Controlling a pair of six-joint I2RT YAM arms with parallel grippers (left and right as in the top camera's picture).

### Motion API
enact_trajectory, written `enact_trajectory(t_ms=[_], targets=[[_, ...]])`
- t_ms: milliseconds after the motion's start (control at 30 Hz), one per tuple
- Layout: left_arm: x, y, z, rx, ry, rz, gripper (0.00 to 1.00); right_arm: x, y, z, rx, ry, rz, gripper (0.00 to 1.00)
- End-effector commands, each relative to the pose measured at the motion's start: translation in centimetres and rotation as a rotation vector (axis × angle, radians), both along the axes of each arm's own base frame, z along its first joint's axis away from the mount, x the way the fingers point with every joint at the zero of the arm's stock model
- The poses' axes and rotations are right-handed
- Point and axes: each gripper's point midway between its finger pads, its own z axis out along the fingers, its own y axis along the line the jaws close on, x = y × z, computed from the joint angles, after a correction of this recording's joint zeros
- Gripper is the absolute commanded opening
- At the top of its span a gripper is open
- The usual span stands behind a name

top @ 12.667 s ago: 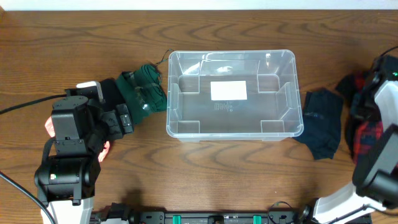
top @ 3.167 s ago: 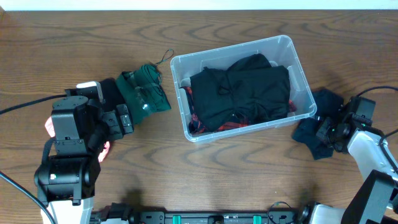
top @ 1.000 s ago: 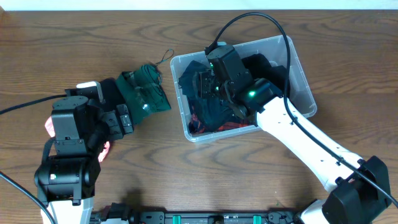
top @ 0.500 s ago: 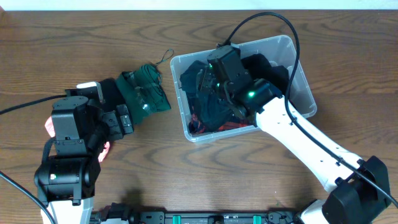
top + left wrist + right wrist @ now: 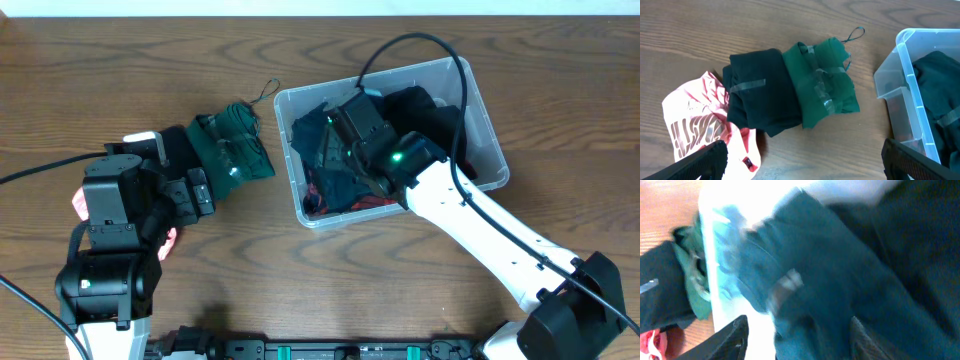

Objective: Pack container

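The clear container (image 5: 491, 152) stands at mid-table, tilted a little, holding black clothing (image 5: 432, 108) over a red plaid piece (image 5: 366, 203). My right gripper (image 5: 323, 150) reaches into its left half. In the right wrist view that gripper (image 5: 797, 335) has its jaws apart over a dark blue garment (image 5: 830, 280) lying in the container beside its bright wall (image 5: 715, 280). My left gripper (image 5: 802, 160) is open above bare wood, with nothing between its fingers. The container's corner (image 5: 907, 70) shows at the right of the left wrist view.
Left of the container lie a folded green garment (image 5: 237, 147), a black one (image 5: 760, 95) and a pink printed one (image 5: 695, 120), close to the left gripper. The right arm (image 5: 480, 225) stretches across the table's front right.
My right gripper has gone from shut to open over the dark blue garment and moved far left into the container. The left arm has not moved.
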Motion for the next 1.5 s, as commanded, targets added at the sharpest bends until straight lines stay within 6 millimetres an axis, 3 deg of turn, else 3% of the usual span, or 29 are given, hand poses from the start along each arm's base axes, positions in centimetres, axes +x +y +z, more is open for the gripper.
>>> enact_trajectory(t_ms=[0,100,167,267,367,533,667,800,900,967,1133,1200,1333,1467], targets=[[0.1,-0.1,0.7,-0.005,-0.016,0.003,0.98,1.2,0.8,3.3,-0.085,-0.186,0.169,0.52],[0.1,-0.1,0.7,-0.005,-0.017,0.003,0.98,2.4,1.7,5.1,-0.133,-0.316,0.278,0.15],[0.1,-0.1,0.7,-0.005,-0.016,0.003,0.98,2.8,1.1,4.9,-0.156,-0.316,0.277,0.04],[0.1,-0.1,0.7,-0.005,-0.016,0.003,0.98,2.8,-0.5,2.9,-0.198,-0.241,0.257,0.01],[0.1,-0.1,0.7,-0.005,-0.016,0.003,0.98,2.1,-2.7,-1.0,-0.268,-0.094,0.236,0.01],[0.1,-0.1,0.7,-0.005,-0.016,0.003,0.98,-2.8,-5.5,-9.2,-0.394,0.28,0.244,0.01],[0.1,-0.1,0.7,-0.005,-0.017,0.003,0.98,-4.8,-5.6,-13.6,-0.465,0.418,0.304,0.01],[0.1,-0.1,0.7,-0.005,-0.016,0.003,0.98,-4.4,-4.3,-14.6,-0.441,0.402,0.326,0.01],[0.1,-0.1,0.7,-0.005,-0.017,0.003,0.98,-3.1,-3.6,-13.0,-0.412,0.342,0.314,0.01],[0.1,-0.1,0.7,-0.005,-0.017,0.003,0.98,-2.0,-3.4,-10.9,-0.385,0.289,0.298,0.01],[0.1,-0.1,0.7,-0.005,-0.017,0.003,0.98,1.1,-5.0,-2.5,-0.311,0.089,0.202,0.07],[0.1,-0.1,0.7,-0.005,-0.017,0.003,0.98,1.8,-6.9,1.0,-0.291,0.011,0.142,0.15],[0.1,-0.1,0.7,-0.005,-0.017,0.003,0.98,2.0,-12.1,5.6,-0.284,-0.065,0.011,0.2],[0.1,-0.1,0.7,-0.005,-0.017,0.003,0.98,0.9,-18.3,6.3,-0.324,-0.002,-0.121,0.19]])
